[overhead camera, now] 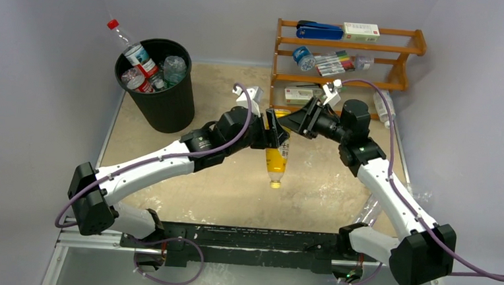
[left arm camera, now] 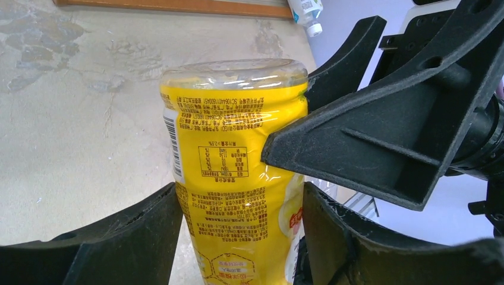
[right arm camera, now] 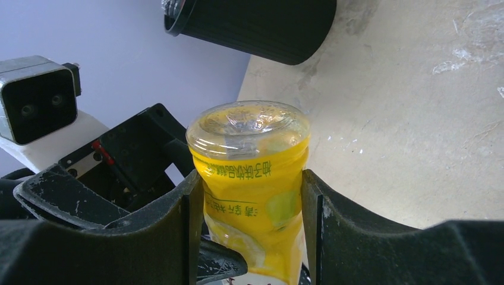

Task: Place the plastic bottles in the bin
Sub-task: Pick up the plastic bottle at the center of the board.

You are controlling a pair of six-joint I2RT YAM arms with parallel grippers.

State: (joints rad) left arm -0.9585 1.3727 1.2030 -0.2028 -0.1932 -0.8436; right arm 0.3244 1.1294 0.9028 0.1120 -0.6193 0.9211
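Observation:
A yellow bottle (overhead camera: 275, 158) is held level, cap towards the front, above the middle of the table. My left gripper (overhead camera: 270, 133) and right gripper (overhead camera: 291, 124) both hold its far end from opposite sides. In the left wrist view the left gripper (left arm camera: 241, 199) is shut on the bottle's yellow label (left arm camera: 232, 136), with a right finger (left arm camera: 380, 142) pressed on it above. In the right wrist view the right gripper (right arm camera: 249, 193) is shut on the same bottle (right arm camera: 252, 160). The black bin (overhead camera: 165, 111) stands at the far left and holds several bottles; a red-capped one (overhead camera: 124, 42) sticks out.
The orange wooden rack (overhead camera: 347, 56) with markers and boxes stands at the back, right of the middle. A clear bottle (overhead camera: 383, 108) lies beside it, and it also shows in the left wrist view (left arm camera: 306, 10). The bin's wall shows in the right wrist view (right arm camera: 261, 29).

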